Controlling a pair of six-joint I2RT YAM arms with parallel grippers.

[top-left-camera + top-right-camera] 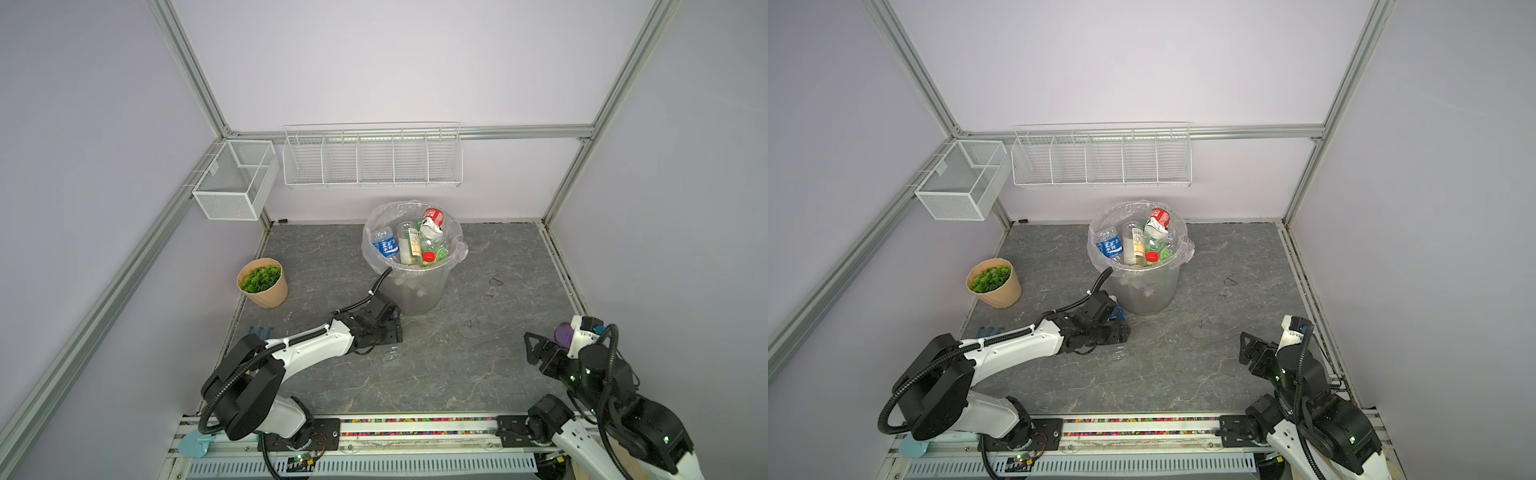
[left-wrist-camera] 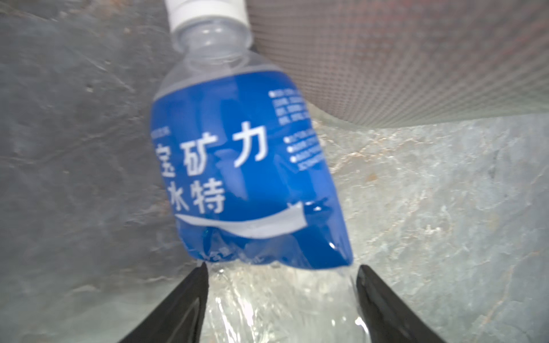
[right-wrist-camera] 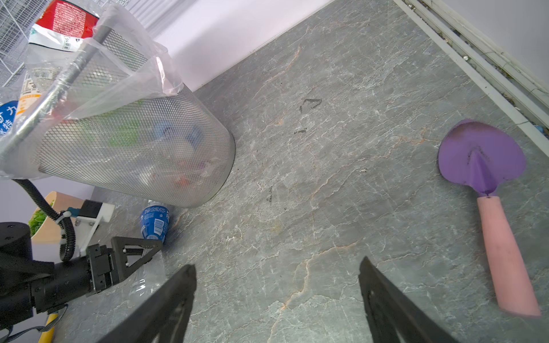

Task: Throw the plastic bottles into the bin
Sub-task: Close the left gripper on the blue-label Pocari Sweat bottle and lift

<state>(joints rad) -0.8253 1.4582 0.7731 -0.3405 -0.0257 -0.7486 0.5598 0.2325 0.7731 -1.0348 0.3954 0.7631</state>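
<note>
- Because the left gripper [image 2: 282,267] sits low on the table [image 1: 457,374] just in front of the bin [image 1: 415,291], its two fingers [image 2: 190,297] flank the clear, crumpled bottom end of a blue-labelled bottle [image 2: 246,166]. The jaws stand part-way apart with the bottle between them, and I cannot tell whether they press on it yet.
- From the gripper the bottle runs straight ahead toward the bin. It lies flat with its long axis in line with the fingers. Its white cap [image 2: 208,12] is the farthest part, right beside the bin's mesh wall near its foot. Whether cap and wall touch I cannot make out.
- As I judge it, the hold would be across the bottle's width at its base end. The lift must then go up and over the bin's rim, which stands directly beyond the cap.
- Inside the bin, other plastic bottles [image 1: 411,245] are heaped nearly to the rim.
- The right gripper [image 3: 277,264] hangs well apart from the bin, jaws wide with nothing between them. The left arm is plainly the nearer one.
</note>
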